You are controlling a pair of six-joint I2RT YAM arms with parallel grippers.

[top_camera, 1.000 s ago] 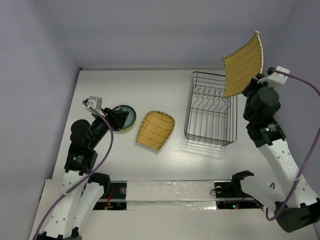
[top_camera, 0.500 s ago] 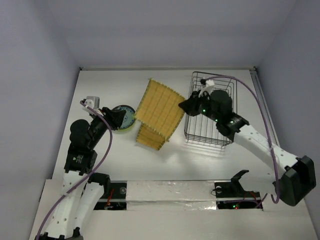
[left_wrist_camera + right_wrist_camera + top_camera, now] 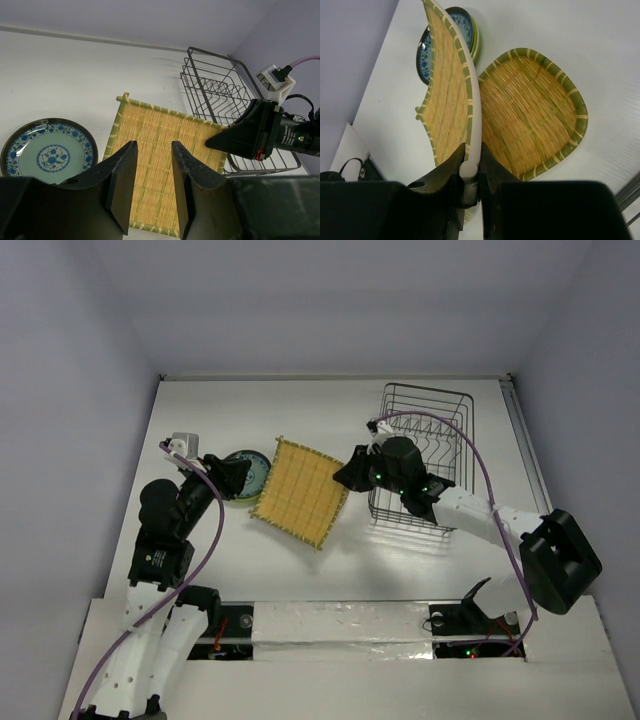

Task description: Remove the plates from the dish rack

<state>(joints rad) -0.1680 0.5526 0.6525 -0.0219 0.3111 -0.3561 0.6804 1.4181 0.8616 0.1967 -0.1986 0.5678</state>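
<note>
Right gripper point(image 3: 470, 155) clenched on the rim of the square bamboo plate point(image 3: 298, 492), holding it tilted over the rounded bamboo plate point(image 3: 535, 115), between the stacked small plates point(image 3: 47, 155) and the wire dish rack point(image 3: 430, 389). Left gripper point(image 3: 153, 145) fingers parted, grasping nothing, beside the stack. White table point(image 3: 200, 410); pale lilac walls point(image 3: 330, 300)

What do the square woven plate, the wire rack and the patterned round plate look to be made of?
Square plate: woven bamboo strips, matte tan, with a greenish bound edge.
Rack: thin dark metal wire, probably coated.
Round plate: smooth with a slight sheen, blue floral print and a dark rim; it looks like ceramic or melamine, I cannot tell which.
</note>
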